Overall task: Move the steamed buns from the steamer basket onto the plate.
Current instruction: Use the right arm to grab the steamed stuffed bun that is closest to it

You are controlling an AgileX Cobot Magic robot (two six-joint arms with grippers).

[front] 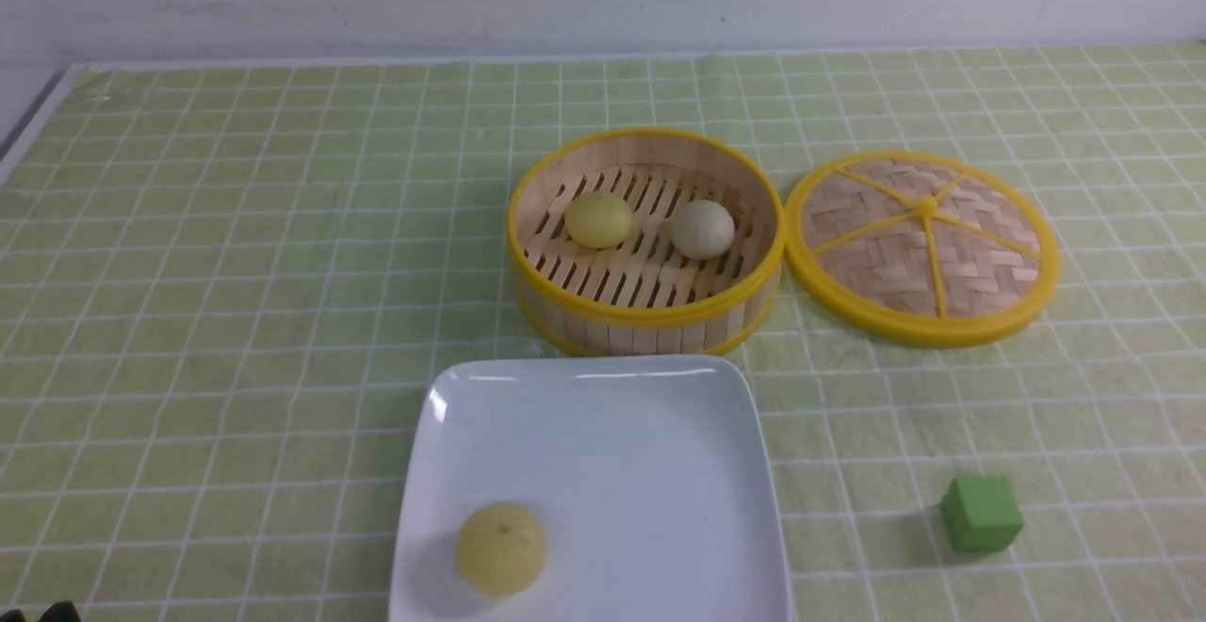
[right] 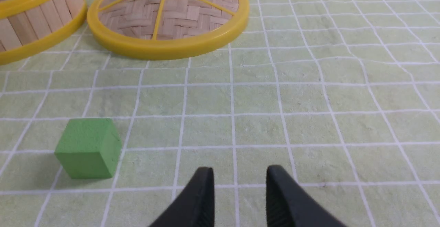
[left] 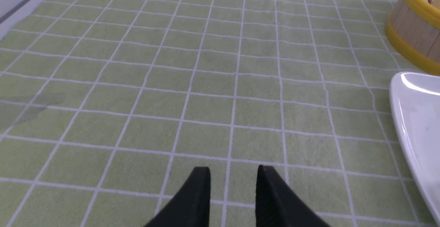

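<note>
Left pincer (left: 233,168): its two black fingers stand moderately apart and hold nothing, with only cloth showing in the gap. It is over a bare stretch of table, well to the left of the steamer basket (left: 416,31) and nearer the robot.
Right pincer (right: 240,168): its fingers are likewise parted and empty. It is over bare cloth, well to the right of the basket and nearer the robot.
Cloth (front: 236,273): pale green with a white grid, covering the table all round the basket.
Green cube (right: 87,148): sits flat on the cloth, well apart from the basket, to its right and on the robot's side. It is the thing nearest the right pincer and touches nothing.
Plate (front: 641,452): white, glossy and square with rounded corners. It lies just on the robot's side of the basket, its far edge close under the basket wall; whether they touch cannot be told.
Bun on plate (front: 501,548): pale yellow, resting in the plate's near left part, so out of the basket.
Steamer basket: round, with bamboo walls, yellow rims and a slatted floor. It stands upright and uncovered.
Pale yellow bun (front: 599,219): on the slats in the left half of the basket.
Greyish-beige bun (front: 702,228): on the slats in the right half of the basket, beside the yellow one with a gap between them.
Lid (front: 921,247): a woven disc with yellow spokes and rim, lying flat immediately right of the basket. The rims are very close, and contact is unclear.
</note>
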